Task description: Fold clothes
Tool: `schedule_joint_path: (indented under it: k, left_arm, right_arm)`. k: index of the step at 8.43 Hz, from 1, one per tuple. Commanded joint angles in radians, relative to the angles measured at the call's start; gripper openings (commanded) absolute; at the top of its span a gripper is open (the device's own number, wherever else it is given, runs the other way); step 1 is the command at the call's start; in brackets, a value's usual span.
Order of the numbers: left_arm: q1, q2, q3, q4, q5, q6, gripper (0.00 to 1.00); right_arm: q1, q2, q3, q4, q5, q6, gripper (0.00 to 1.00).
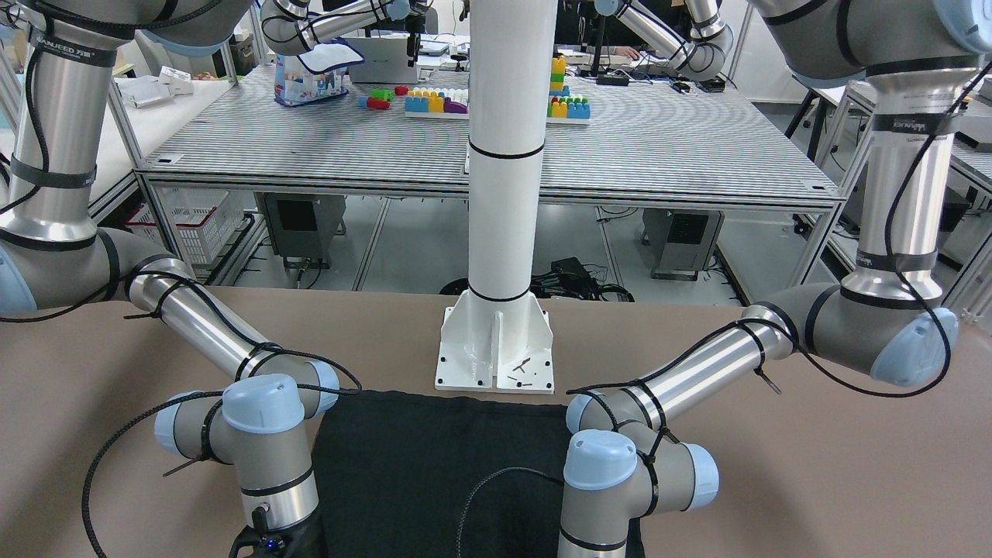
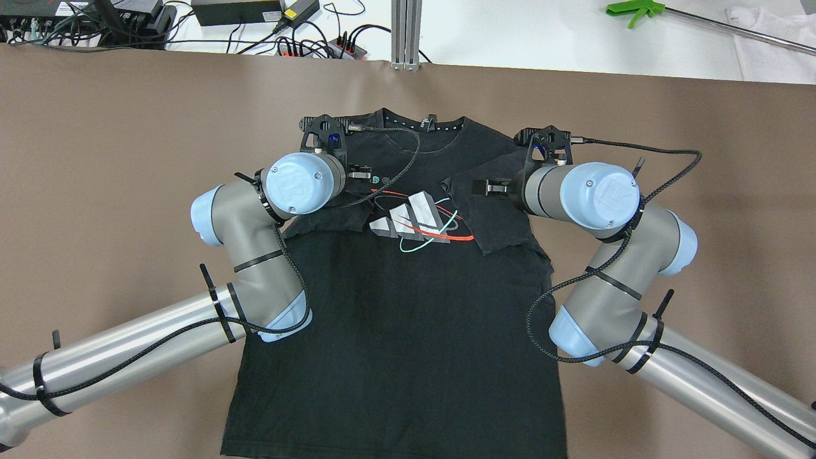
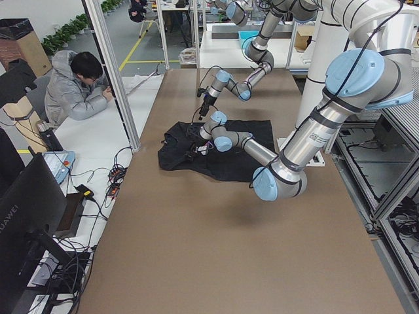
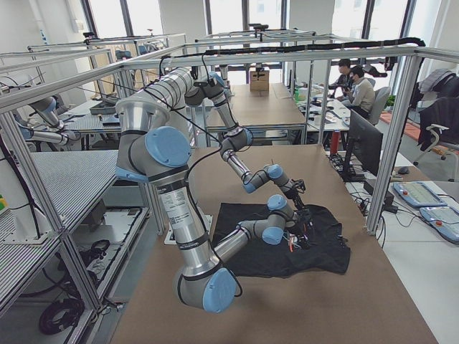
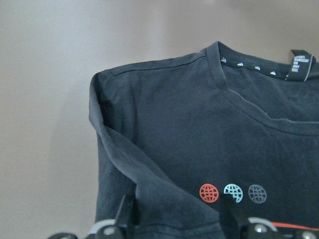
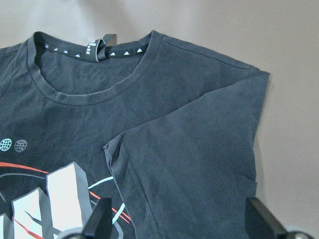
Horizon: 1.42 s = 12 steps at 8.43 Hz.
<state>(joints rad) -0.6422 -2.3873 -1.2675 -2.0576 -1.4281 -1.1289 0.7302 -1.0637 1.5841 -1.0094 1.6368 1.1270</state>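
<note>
- I am working on the black T-shirt [image 2: 395,331]. It is lying flat and face up in the middle of the brown desk [image 2: 95,159], with its collar [image 2: 424,127] pointing away from me and its hem [image 1: 442,400] lying toward my base.
- The left sleeve [image 2: 325,220] and the right sleeve [image 2: 491,217] are both lying turned in over the chest, edging onto the printed logo [image 2: 417,223]. I am judging the sleeve step as done or nearly so.
- I am hovering my left hand [image 5: 177,221] over the left shoulder with its fingers apart. The sleeve's fold is running up between them, and I cannot tell whether they are touching the cloth.
- I am holding my right hand [image 6: 179,226] over the folded right sleeve, fingers spread wide and gripping nothing.
- The body is lying at full length, unfolded from shoulders to hem. I am reckoning the larger part is left: bringing the sides in, if wanted, and doubling the length over.
- I am putting the task at an early stage, perhaps a third at most.
</note>
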Motion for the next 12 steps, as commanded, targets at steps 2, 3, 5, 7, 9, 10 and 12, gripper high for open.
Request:
schedule_joint_path:
  k: [2,3,5,7,9,10,12]
  left_arm:
    - [-0.01,-0.041,0.073,-0.007,0.001,0.006,0.66]
    - [-0.011,-0.041,0.071,-0.007,0.001,0.006,0.62]
    - [-0.017,-0.042,0.07,-0.007,0.001,0.003,0.0]
    - [-0.02,-0.042,0.065,-0.007,-0.003,0.006,0.0]
    - [-0.024,-0.064,0.069,0.007,-0.002,0.0,0.0]
    - [-0.024,-0.069,0.073,0.008,-0.002,0.0,0.0]
    - [-0.028,-0.073,0.073,0.008,-0.002,0.0,0.0]
  right_arm:
    - [0.0,-0.01,-0.001,0.0,0.0,-0.006,0.94]
    - [0.0,-0.012,-0.001,0.0,0.0,-0.006,0.94]
    - [0.0,-0.012,-0.001,0.0,0.0,-0.004,0.94]
    - [0.0,-0.012,0.001,0.002,0.0,-0.003,0.94]
    - [0.0,-0.012,0.001,0.002,0.0,-0.003,0.94]
    - [0.0,-0.012,0.001,0.002,0.0,-0.003,0.94]
    - [0.0,-0.012,0.002,0.002,0.0,-0.001,0.94]
